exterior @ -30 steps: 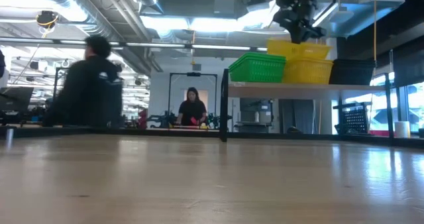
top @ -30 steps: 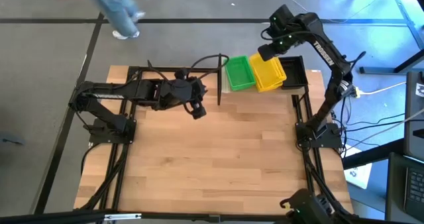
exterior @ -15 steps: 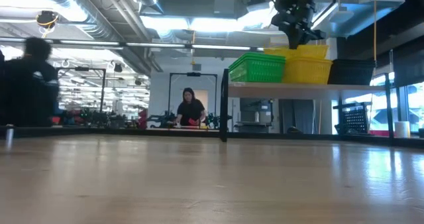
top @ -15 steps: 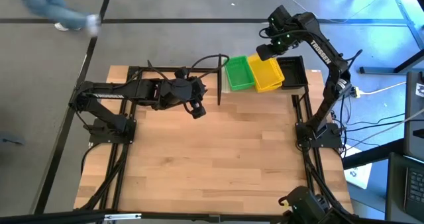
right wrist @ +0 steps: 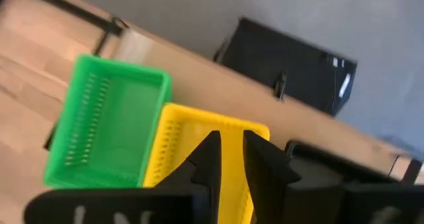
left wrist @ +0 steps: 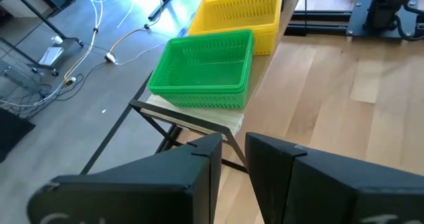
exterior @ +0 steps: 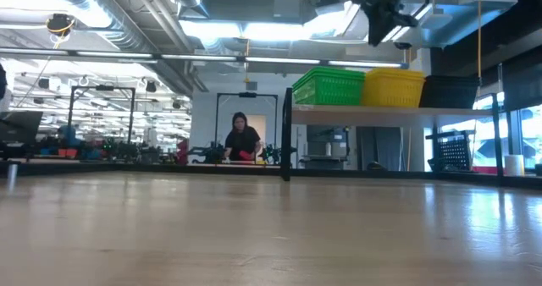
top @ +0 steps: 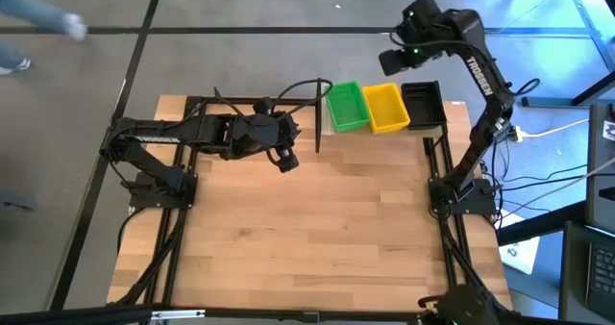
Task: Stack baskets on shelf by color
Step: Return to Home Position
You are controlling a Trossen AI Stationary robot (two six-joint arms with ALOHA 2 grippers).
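The baskets sit nested by colour on the shelf (exterior: 381, 111) at the far edge of the surface (top: 307, 229): the green stack (top: 347, 108), the yellow stack (top: 386, 108) touching it, and the black stack (top: 423, 103) at the end. They look light, thin-walled and a little springy. A pinch over one rim wall should carry one, though smooth plastic may slip. The right pincer (right wrist: 230, 141) hangs above the yellow stack, released, its fingers narrowly parted. The left pincer (left wrist: 233, 144) waits over the surface, empty and likewise narrowly parted.
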